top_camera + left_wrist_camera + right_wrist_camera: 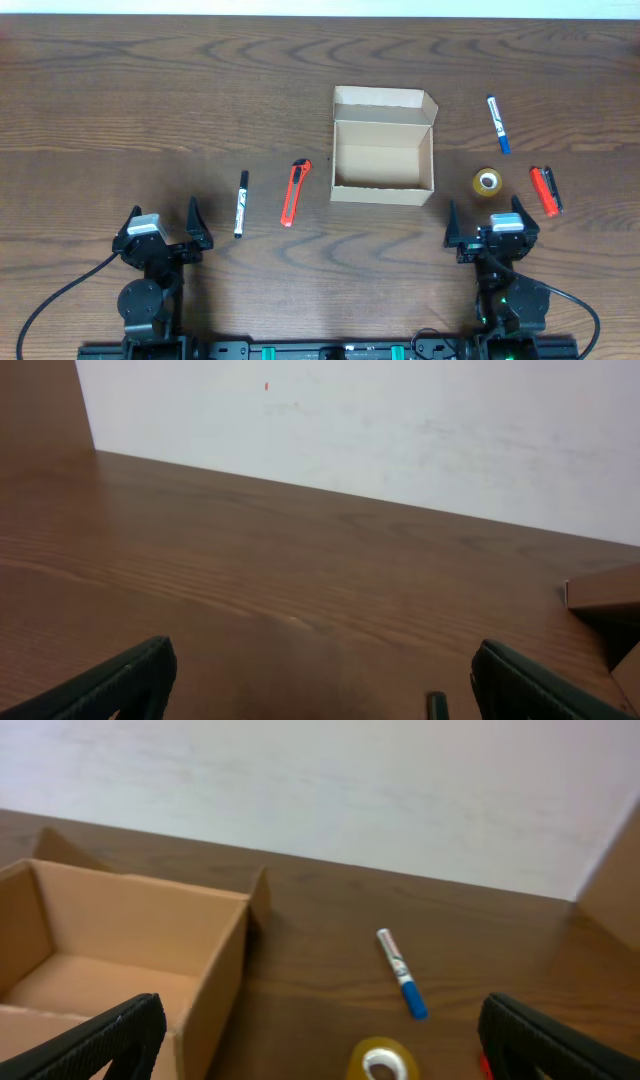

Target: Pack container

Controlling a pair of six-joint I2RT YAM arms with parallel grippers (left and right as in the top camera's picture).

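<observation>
The open cardboard box (pixel 380 194) looks light and crushable, best pinched at a side wall, while left gripper (pixel 165 215) and right gripper (pixel 485 212) sit spread apart, empty

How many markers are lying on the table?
2. The black marker lies left of the box, beside the orange cutter. The blue marker lies right of the box, behind the tape. The box looks empty, so none seems hidden.
</observation>
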